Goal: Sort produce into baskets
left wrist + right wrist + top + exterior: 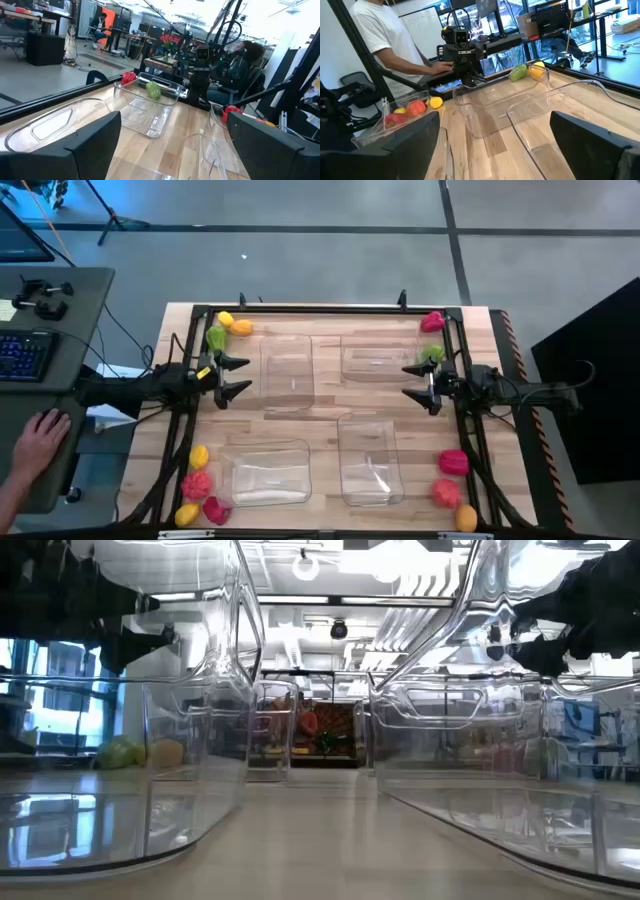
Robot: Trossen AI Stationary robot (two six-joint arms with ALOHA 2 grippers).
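Four empty baskets (287,370) between grippers

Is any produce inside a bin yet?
No. In the high view all four bins hold nothing; the produce lies outside them near the table's corners.

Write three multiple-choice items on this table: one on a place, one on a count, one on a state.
1. Where does the produce lie?
A. In the bins
B. On the table outside the bins
C. In the grippers

2. How many clear bins are on the table?
A. Two
B. Three
C. Four

3. How are the two grippers?
A. Both open, empty
B. Both shut on produce
C. One open, one shut

Key: 1 B, pieces like the green piece sit near the table corners. 2 C, four bins, such as the bin. 3 A, the left gripper and right gripper show spread fingers.
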